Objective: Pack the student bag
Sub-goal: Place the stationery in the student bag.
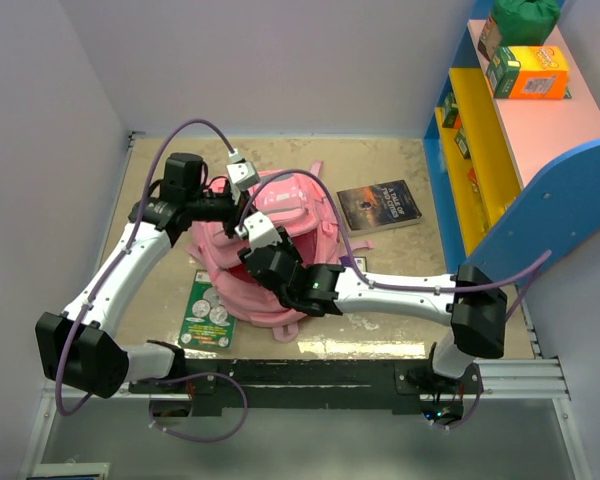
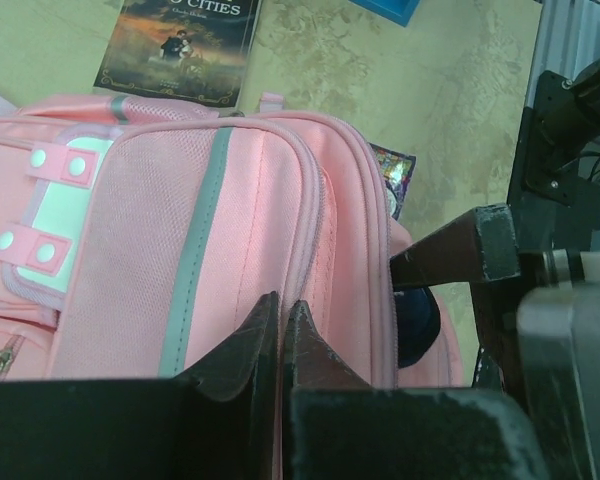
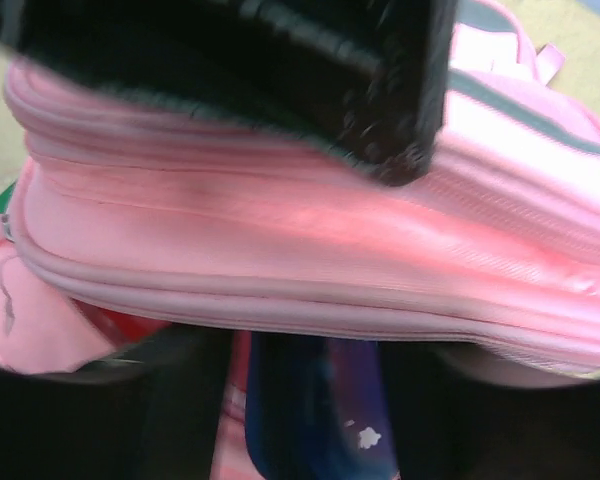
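The pink student bag (image 1: 280, 215) lies in the middle of the table, front pockets up. My left gripper (image 1: 236, 208) is at its upper left; in the left wrist view it (image 2: 282, 306) is shut, pinching the bag's (image 2: 180, 220) zip-edge flap. My right gripper (image 1: 254, 250) is over the bag's middle, opening around a dark-blue pencil case (image 3: 320, 420) whose end sits under the lifted pink flap (image 3: 280, 230). The pencil case (image 2: 417, 322) and a right finger (image 2: 460, 255) also show in the left wrist view at the bag's opening.
A dark-covered book (image 1: 380, 205) lies right of the bag, and also shows in the left wrist view (image 2: 180, 40). A green booklet (image 1: 208, 312) lies at the bag's near left. A colourful packet (image 2: 395, 175) peeks from under the bag. A shelf unit (image 1: 500, 130) with boxes stands at right.
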Robot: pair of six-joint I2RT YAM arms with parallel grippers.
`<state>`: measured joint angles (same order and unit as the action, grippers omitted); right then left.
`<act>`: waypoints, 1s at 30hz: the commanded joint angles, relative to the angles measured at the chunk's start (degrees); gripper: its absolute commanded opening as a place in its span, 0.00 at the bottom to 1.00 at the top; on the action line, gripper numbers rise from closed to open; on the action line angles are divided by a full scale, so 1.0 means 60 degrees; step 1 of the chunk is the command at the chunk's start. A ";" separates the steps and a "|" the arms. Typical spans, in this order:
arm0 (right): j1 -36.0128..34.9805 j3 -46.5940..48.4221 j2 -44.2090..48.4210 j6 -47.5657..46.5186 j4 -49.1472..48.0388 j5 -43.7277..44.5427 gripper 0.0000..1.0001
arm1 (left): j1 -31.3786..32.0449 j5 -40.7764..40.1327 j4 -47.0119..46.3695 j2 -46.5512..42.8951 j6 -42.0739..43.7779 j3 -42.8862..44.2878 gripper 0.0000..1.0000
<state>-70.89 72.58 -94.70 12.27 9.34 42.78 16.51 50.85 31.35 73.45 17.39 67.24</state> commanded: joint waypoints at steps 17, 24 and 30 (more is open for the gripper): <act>-0.0284 -0.4477 0.4429 0.3110 -0.1322 -0.2968 0.09 | 0.0090 0.0798 -0.0465 -0.0289 -0.0759 0.0409 0.00; -0.0269 -0.4904 0.4123 0.2760 -0.1938 -0.4376 0.00 | 0.0090 0.0636 -0.0450 -0.0215 -0.0759 0.0556 0.00; 0.0182 -0.4450 0.2996 0.2628 -0.2479 -0.3836 0.00 | 0.0104 0.0694 -0.0436 -0.0113 -0.0759 0.0497 0.00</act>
<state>-72.23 42.96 -73.87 28.86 -0.47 18.61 16.71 51.16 32.47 73.49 14.09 67.05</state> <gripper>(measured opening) 0.007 0.048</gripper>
